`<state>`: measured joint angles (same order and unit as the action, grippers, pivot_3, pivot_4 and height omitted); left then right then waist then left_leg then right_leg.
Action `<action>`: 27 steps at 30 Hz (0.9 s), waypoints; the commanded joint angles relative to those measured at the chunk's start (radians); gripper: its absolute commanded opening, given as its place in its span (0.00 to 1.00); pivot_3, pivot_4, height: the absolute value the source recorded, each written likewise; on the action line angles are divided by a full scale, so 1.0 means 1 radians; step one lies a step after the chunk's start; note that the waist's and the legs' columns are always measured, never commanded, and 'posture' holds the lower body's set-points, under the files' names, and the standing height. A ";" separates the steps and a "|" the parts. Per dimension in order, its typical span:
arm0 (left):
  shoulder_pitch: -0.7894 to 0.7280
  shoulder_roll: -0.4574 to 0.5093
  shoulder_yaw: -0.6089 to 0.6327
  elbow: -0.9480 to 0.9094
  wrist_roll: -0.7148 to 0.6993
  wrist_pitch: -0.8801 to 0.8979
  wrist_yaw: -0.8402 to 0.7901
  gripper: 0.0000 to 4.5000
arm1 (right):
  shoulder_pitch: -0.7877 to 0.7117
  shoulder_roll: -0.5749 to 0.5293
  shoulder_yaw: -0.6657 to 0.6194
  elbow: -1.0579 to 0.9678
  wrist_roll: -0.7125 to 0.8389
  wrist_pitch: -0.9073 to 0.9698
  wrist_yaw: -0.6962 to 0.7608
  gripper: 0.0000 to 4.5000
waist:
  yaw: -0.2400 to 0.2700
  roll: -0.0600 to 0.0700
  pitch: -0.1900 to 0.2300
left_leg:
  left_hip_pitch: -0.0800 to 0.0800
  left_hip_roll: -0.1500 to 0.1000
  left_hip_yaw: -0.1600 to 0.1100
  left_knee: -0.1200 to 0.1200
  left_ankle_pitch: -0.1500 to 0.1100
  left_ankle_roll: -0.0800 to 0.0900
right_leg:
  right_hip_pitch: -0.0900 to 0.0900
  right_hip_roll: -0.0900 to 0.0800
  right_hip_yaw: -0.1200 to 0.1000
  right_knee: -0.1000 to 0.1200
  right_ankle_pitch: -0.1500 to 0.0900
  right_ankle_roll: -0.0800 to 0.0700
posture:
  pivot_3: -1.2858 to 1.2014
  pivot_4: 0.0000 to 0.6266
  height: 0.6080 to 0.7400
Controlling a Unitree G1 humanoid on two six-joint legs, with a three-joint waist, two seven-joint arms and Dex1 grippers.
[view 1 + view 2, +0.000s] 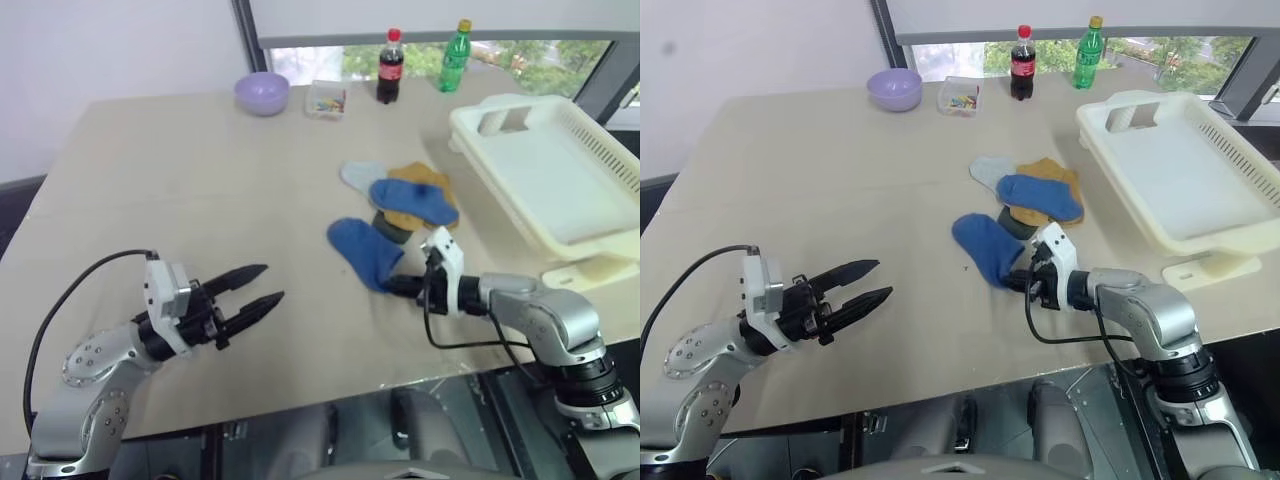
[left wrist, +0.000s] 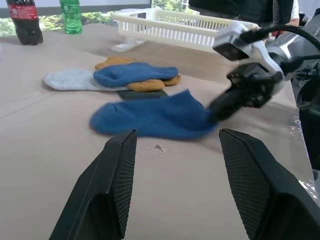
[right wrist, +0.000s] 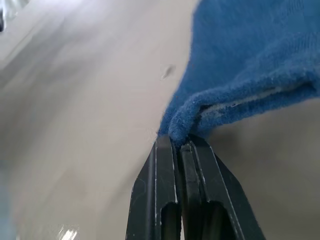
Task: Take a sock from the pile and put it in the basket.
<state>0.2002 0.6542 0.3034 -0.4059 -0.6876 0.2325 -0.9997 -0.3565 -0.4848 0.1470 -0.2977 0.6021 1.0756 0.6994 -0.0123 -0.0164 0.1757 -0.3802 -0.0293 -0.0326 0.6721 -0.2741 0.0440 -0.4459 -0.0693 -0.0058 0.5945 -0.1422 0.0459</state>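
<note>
A: What's the surface and room like?

B: I see a beige table (image 1: pixel 180 190) by a window (image 1: pixel 420 55). At the far edge: lilac bowl (image 1: pixel 262 93), small clear box (image 1: pixel 327 101), cola bottle (image 1: pixel 389 66), green bottle (image 1: pixel 455 42).

A: Task things?

B: The pile (image 1: pixel 405 195) sits mid-table, basket (image 1: pixel 560 185) to its right on the table's right edge. One blue sock (image 1: pixel 362 250) lies flat just in front of the pile.

A: Hands?

B: My right gripper (image 1: pixel 398 285) is clamped on that sock's edge. My left gripper (image 1: pixel 262 285) hovers with fingers apart, holding nothing.
</note>
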 commanded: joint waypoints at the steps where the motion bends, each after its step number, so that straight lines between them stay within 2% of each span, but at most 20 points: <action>1: -0.005 0.002 0.002 -0.008 0.005 -0.009 -0.004 0.63 | 0.008 -0.042 0.019 -0.061 0.039 0.055 0.032 0.01 | 0.000 0.000 0.000 | 0.000 0.000 0.000 0.000 0.000 0.000 | 0.000 0.000 0.000 0.000 0.000 0.000 | 0.52 0.24 0.94; 11: -0.004 0.001 -0.003 -0.005 0.009 -0.009 -0.005 0.63 | 0.048 -0.268 0.053 -0.120 0.114 0.083 0.233 0.01 | 0.001 -0.001 0.000 | 0.000 0.000 0.000 0.000 0.000 0.000 | 0.000 0.000 0.000 -0.001 0.000 0.000 | 0.52 0.24 0.94; 14: -0.006 0.002 -0.003 0.000 0.011 -0.010 -0.007 0.63 | 0.043 -0.313 0.047 -0.065 0.073 0.038 0.249 0.01 | 0.002 -0.001 0.000 | -0.001 0.000 0.000 0.000 0.000 0.000 | 0.000 0.000 -0.001 -0.001 0.000 0.000 | 0.52 0.24 0.94; 18: -0.007 -0.002 -0.011 0.001 0.016 -0.010 -0.008 0.63 | 0.011 -0.305 0.055 0.049 -0.027 -0.081 0.229 0.01 | 0.000 -0.001 0.000 | 0.000 0.000 0.001 0.001 0.000 0.000 | 0.000 0.000 0.000 -0.001 0.000 0.001 | 0.52 0.24 0.94; 23: -0.013 -0.002 -0.014 0.010 0.018 -0.011 -0.013 0.63 | -0.036 -0.271 0.129 0.123 -0.136 -0.242 0.253 0.01 | 0.000 -0.002 -0.001 | 0.000 0.001 0.001 0.002 0.000 0.000 | 0.000 0.000 0.000 0.000 0.000 0.001 | 0.52 0.24 0.94; 27: -0.020 0.003 -0.012 0.017 0.020 -0.012 -0.017 0.63 | -0.066 -0.217 0.157 0.115 -0.144 -0.242 0.259 0.01 | -0.003 -0.003 -0.001 | 0.000 0.002 0.001 0.002 0.000 0.000 | 0.000 0.002 0.000 0.000 0.000 0.001 | 0.52 0.24 0.94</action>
<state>0.1851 0.6513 0.2814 -0.3800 -0.6675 0.2325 -1.0087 -0.4118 -0.7171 0.2836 -0.1738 0.4702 0.8412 0.9613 -0.0152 -0.0198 0.1744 -0.3799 -0.0260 -0.0316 0.6746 -0.2742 0.0441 -0.4454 -0.0663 -0.0058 0.5948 -0.1415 0.0460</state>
